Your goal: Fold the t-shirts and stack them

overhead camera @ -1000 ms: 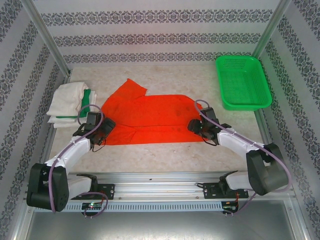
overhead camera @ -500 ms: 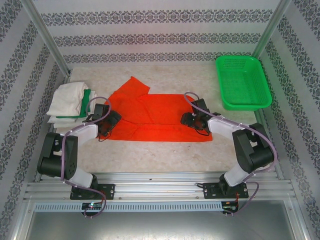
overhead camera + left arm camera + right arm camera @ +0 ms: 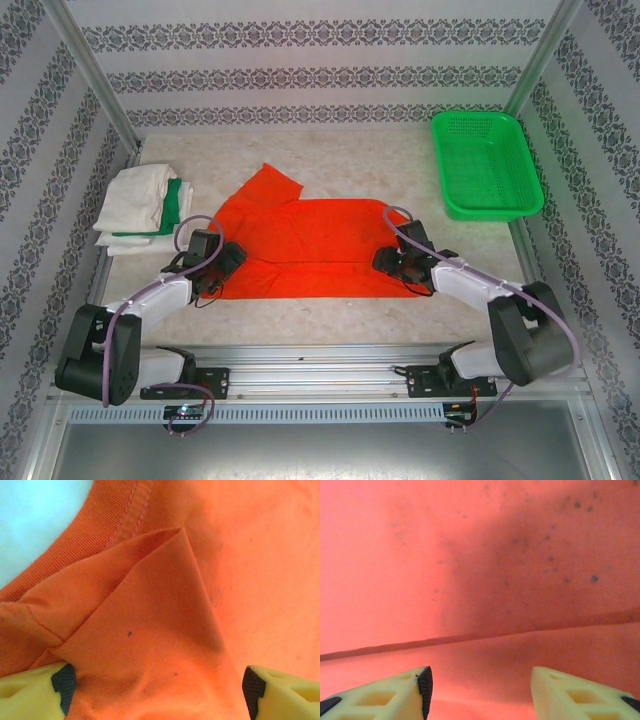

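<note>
While hovering open and holding nothing, find orange-red t-shirt [image 3: 310, 240] directly beneath: left gripper [image 3: 228, 260] at collar end, right gripper [image 3: 386, 260] at hem end, equally near. Long axis straight from one to other.

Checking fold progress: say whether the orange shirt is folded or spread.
Partly folded: the orange shirt has its near edge doubled over, one sleeve out.

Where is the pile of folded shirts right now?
In the top view, the folded off-white and green shirts lie at the left edge of the table, just left of the orange-red t-shirt.
</note>
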